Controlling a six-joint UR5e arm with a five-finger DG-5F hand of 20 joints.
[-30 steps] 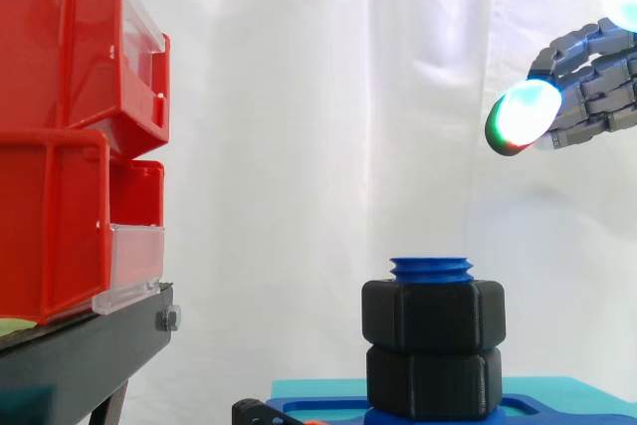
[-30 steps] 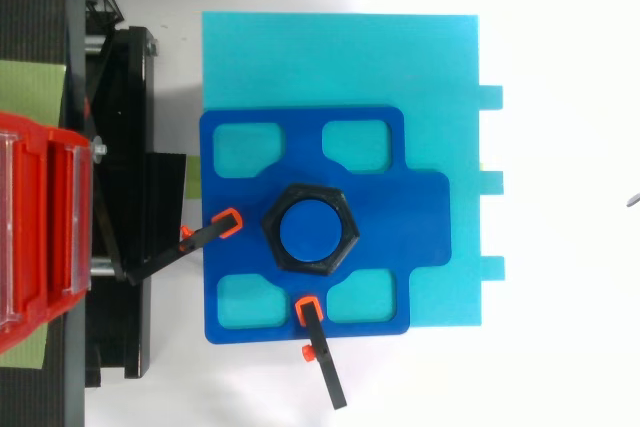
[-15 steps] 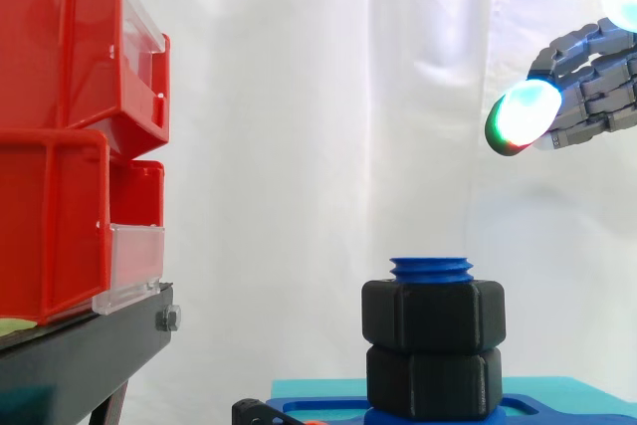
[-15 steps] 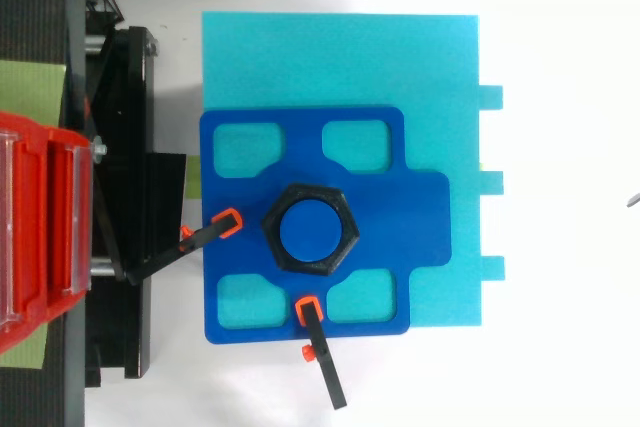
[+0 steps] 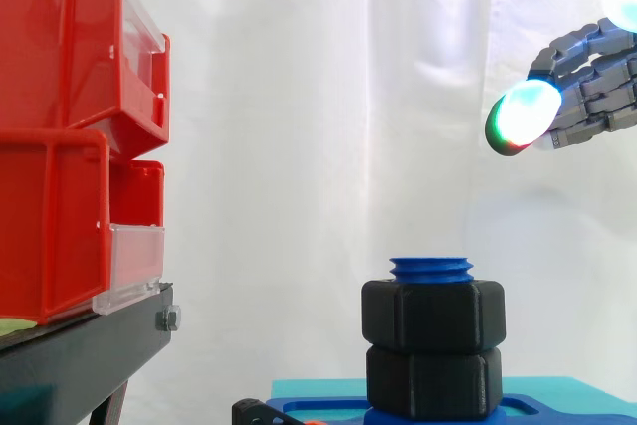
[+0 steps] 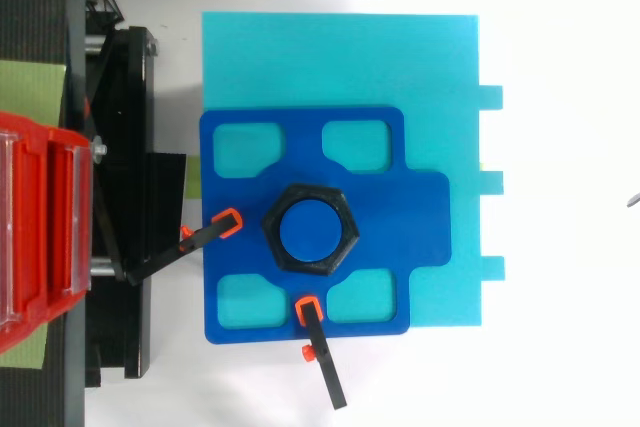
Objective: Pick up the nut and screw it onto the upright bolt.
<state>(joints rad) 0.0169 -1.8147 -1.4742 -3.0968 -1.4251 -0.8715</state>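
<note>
Upper nut (image 5: 433, 316) sitting on upright blue bolt (image 5: 430, 267), touching lower nut (image 5: 433, 381), 2 stacked, hand (image 5: 589, 87) hovering high at right, well apart, fingers (image 5: 523, 113) hanging loosely apart, gripping nothing.

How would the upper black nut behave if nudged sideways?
Probably won't slide or tip: the upper nut sits around the blue bolt, atop a lower nut. Looks rigid, likely light plastic. Flat hex faces should grip well; it'd turn rather than shift.

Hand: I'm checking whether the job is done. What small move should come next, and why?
Probably just back away: the hand hangs empty, high right of the bolt, and the top nut already sits on it above a second nut, blue thread showing.
</note>
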